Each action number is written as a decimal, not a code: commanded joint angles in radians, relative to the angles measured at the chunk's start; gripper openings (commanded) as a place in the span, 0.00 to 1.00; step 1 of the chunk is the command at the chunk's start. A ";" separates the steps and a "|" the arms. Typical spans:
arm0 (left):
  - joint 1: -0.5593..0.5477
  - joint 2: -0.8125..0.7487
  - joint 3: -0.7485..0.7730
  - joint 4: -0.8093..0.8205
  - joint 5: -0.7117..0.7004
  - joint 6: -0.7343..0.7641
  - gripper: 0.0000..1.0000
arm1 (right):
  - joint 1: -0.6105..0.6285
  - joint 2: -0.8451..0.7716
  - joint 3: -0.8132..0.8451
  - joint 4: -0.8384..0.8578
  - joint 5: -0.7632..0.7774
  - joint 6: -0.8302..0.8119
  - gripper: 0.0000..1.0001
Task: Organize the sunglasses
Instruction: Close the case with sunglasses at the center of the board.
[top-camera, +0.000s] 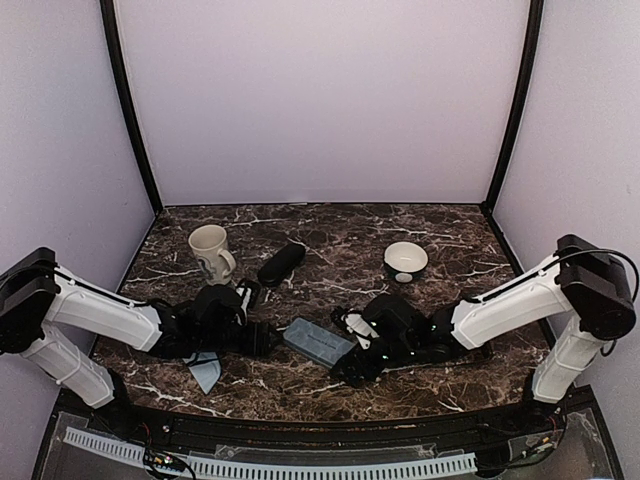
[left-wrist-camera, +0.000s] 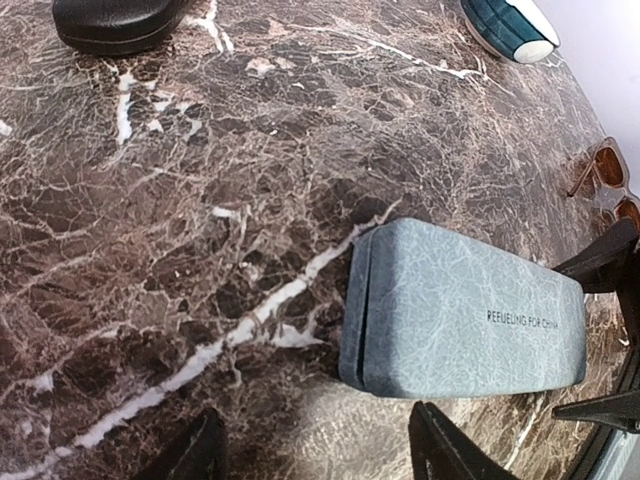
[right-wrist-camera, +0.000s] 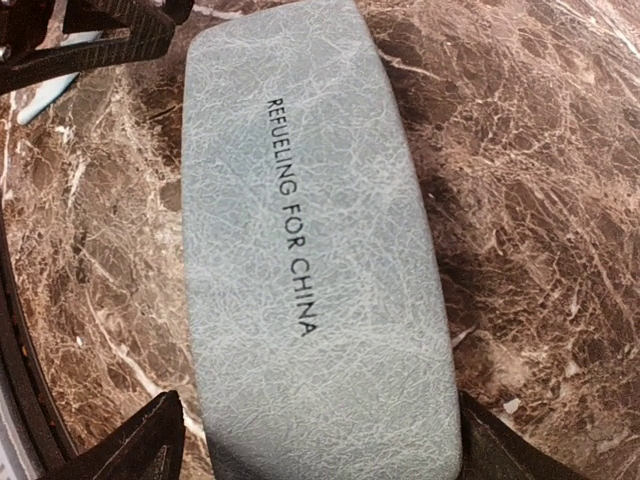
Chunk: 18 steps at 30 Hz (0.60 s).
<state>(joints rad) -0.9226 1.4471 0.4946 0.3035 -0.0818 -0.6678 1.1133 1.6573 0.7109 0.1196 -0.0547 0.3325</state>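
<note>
Straddling the case (right-wrist-camera: 310, 250), right tool (right-wrist-camera: 310, 455) (arm (top-camera: 500, 308) outstretched low)

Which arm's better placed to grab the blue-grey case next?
Right, likely: the right gripper, open, straddles the blue-grey case, a finger each side. The left gripper sits off one end, case offset sideways.

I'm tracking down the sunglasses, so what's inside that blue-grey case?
Cannot tell: the blue-grey case lies shut on the marble table, and its lid covers whatever is inside. Only printed lettering shows on top. One pair of sunglasses lies outside, on the table near it.
</note>
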 joint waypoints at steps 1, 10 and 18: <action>0.005 0.023 0.041 -0.024 -0.024 0.020 0.63 | 0.044 0.057 0.027 -0.205 0.117 -0.013 0.89; 0.005 0.044 0.041 0.043 -0.012 0.002 0.63 | 0.084 0.144 0.079 -0.230 0.205 0.006 0.83; 0.005 0.145 0.080 0.033 0.011 0.001 0.60 | 0.090 0.151 0.081 -0.233 0.220 0.019 0.79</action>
<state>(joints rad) -0.9226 1.5406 0.5377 0.3611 -0.0853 -0.6682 1.1980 1.7504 0.8246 0.0200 0.1864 0.3161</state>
